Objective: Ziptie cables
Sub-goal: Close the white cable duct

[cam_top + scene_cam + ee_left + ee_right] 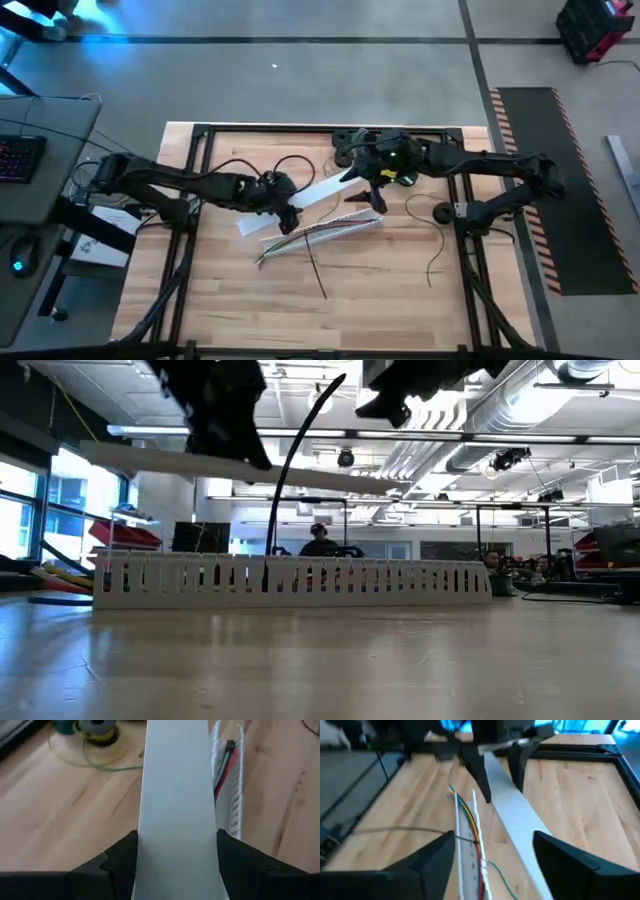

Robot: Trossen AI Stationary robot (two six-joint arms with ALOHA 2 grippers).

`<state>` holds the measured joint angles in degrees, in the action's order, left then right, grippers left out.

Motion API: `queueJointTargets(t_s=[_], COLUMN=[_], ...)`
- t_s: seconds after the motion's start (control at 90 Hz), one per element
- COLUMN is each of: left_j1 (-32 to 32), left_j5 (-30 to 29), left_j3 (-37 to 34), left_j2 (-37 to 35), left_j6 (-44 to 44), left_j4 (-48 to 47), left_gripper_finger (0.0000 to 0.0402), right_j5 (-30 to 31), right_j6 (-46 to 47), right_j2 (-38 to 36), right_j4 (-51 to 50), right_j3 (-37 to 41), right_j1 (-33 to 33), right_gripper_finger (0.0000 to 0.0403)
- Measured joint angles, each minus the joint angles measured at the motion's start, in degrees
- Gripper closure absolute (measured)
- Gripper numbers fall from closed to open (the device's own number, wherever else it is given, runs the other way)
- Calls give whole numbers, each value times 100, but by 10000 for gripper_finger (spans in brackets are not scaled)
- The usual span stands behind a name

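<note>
Wood tabletop (380, 290) w/ cables (310, 235); office room behind.

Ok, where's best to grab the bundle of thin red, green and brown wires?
Probably at the loose ends of the wires spilling past the slotted white plastic channel, coming straight down. Elsewhere its upright walls flank them. The left gripper is busy holding the flat white strip.

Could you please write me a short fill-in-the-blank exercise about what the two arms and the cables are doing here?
1. The left hand grips a flat ____ strip.
2. The cables lie inside a slotted white ____.
3. The right hand hovers over the strip, its fingers ____.

Missing words: white; channel; open
</note>
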<state>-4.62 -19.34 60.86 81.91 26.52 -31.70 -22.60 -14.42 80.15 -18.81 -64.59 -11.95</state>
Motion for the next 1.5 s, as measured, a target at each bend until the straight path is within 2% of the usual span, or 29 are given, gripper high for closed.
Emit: queueJointTargets(t_s=[0.122,0.333,0.456,0.722,0.844,1.033,1.3,1.5], left_j1=[-22,-111,-149,-178,-181,-184,-181,-177], left_j5=[72,81,82,82,147,169,134,227], left_j3=[566,1138,1225,1248,1246,1246,1246,1246], left_j2=[425,962,1055,1034,1034,1034,1034,1029], left_j6=[-164,-319,-319,-275,-277,-260,-152,-105], left_j4=[-368,-502,-531,-471,-455,-438,-434,-490], left_gripper_finger=[196,196,196,196,196,196,195,142], right_j5=[157,436,684,979,1043,1077,1241,1314], right_j6=[-574,-1001,-1416,-1458,-1460,-1435,-1435,-1244], right_j2=[353,768,904,1226,1298,1329,1329,1328], right_j4=[-11,2,-20,-126,-221,-289,-405,-829], right_j3=[-105,-134,-134,-132,-132,-132,-132,-111], right_j1=[167,359,455,458,462,462,440,434], right_gripper_finger=[101,101,101,102,125,199,199,199])
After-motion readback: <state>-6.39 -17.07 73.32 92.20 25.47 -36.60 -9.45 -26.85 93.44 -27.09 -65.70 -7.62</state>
